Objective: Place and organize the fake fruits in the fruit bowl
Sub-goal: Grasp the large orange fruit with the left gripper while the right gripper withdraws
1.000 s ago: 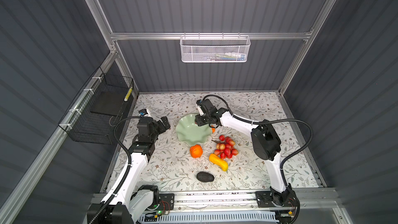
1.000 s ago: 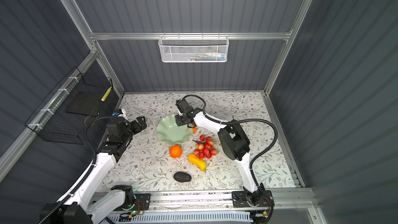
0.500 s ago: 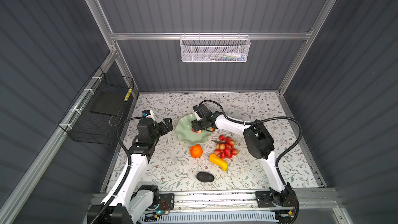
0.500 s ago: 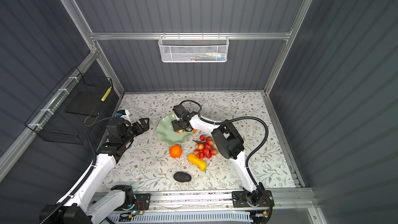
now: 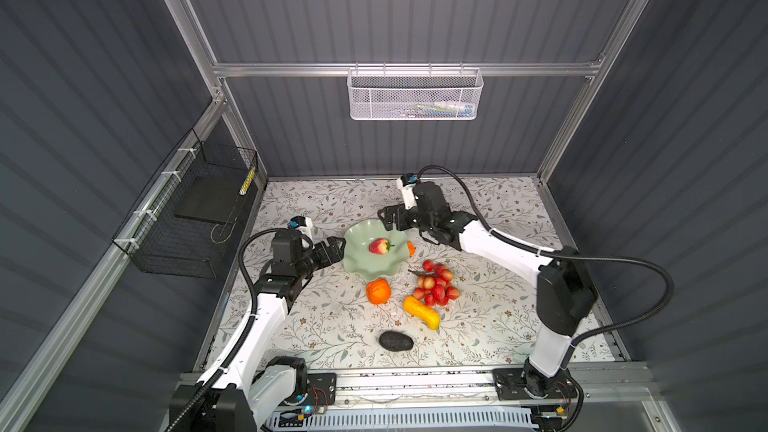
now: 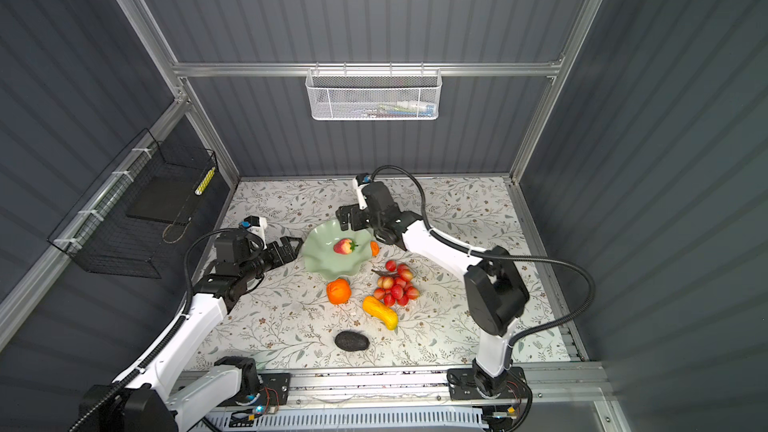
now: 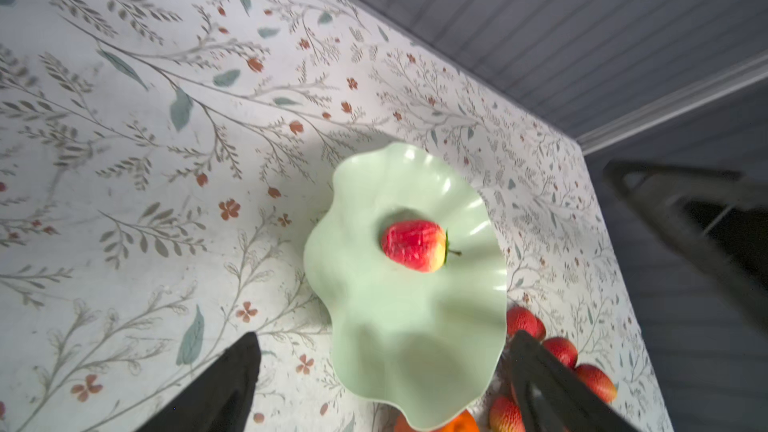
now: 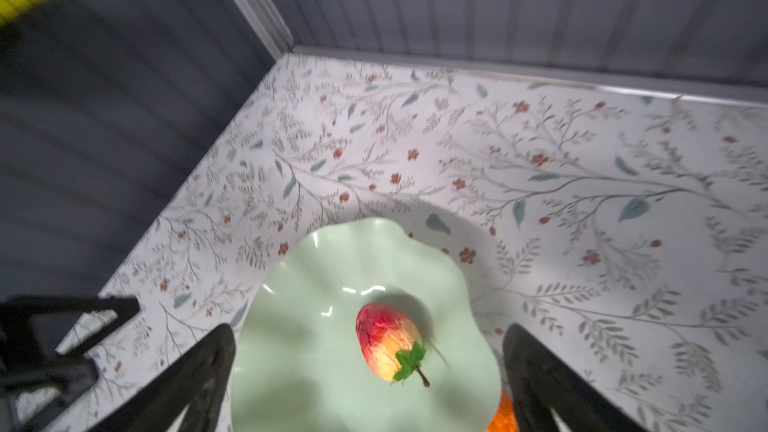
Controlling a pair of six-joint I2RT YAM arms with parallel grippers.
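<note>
The pale green fruit bowl (image 5: 358,267) (image 6: 320,264) sits mid-table with a red strawberry (image 5: 379,246) (image 7: 413,245) (image 8: 388,340) lying in it. A small orange piece (image 5: 411,248) rests against its right rim. In front lie a round orange (image 5: 378,291), a red grape bunch (image 5: 435,284), a long yellow-orange fruit (image 5: 422,312) and a black-grey oval (image 5: 395,340). My right gripper (image 5: 392,222) (image 8: 369,330) hangs open and empty over the bowl's far edge. My left gripper (image 5: 334,248) (image 7: 382,338) is open and empty at the bowl's left rim.
A white mesh basket (image 5: 414,95) hangs on the back wall and a black wire basket (image 5: 195,218) on the left wall. The floral table surface (image 5: 498,326) is walled in on three sides.
My right gripper moved over the bowl, opened and let the strawberry drop in, then drew back to the far rim. My left gripper edged closer to the bowl.
</note>
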